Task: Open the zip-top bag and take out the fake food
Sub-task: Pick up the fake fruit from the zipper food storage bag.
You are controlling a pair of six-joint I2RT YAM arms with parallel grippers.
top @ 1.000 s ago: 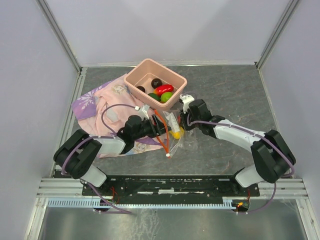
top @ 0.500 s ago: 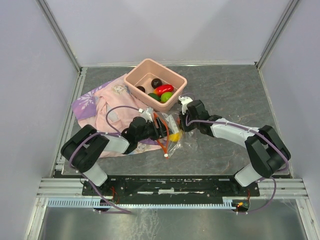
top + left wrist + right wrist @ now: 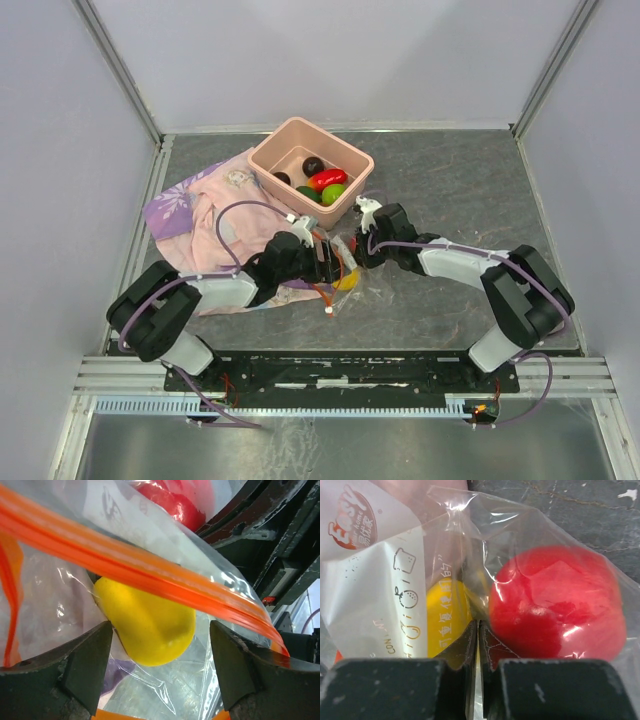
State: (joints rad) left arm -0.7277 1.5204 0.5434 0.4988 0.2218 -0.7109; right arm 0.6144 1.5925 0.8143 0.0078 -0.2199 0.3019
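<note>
The zip-top bag [image 3: 346, 272] lies crumpled on the table between my two grippers, its orange-red zip strip [image 3: 165, 587] hanging open and its white slider [image 3: 328, 311] at the near end. A yellow fake fruit [image 3: 150, 627] and a red one [image 3: 555, 607] sit inside it. My left gripper [image 3: 326, 261] is open at the bag's mouth, its jaws [image 3: 160, 652] on either side of the yellow fruit and apart from it. My right gripper [image 3: 362, 248] is shut on the bag's clear film [image 3: 478, 630], between the yellow [image 3: 445, 615] and red fruits.
A salmon-pink tub [image 3: 268, 150] behind the bag holds red, green and dark fake food [image 3: 327, 181]. A pink-and-purple printed cloth [image 3: 190, 205] lies at the left, under my left arm. Grey walls close in the table.
My left gripper has moved lower at the bag's mouth. My right gripper has shifted slightly left, holding the film. The bag and the yellow fruit have sunk lower.
</note>
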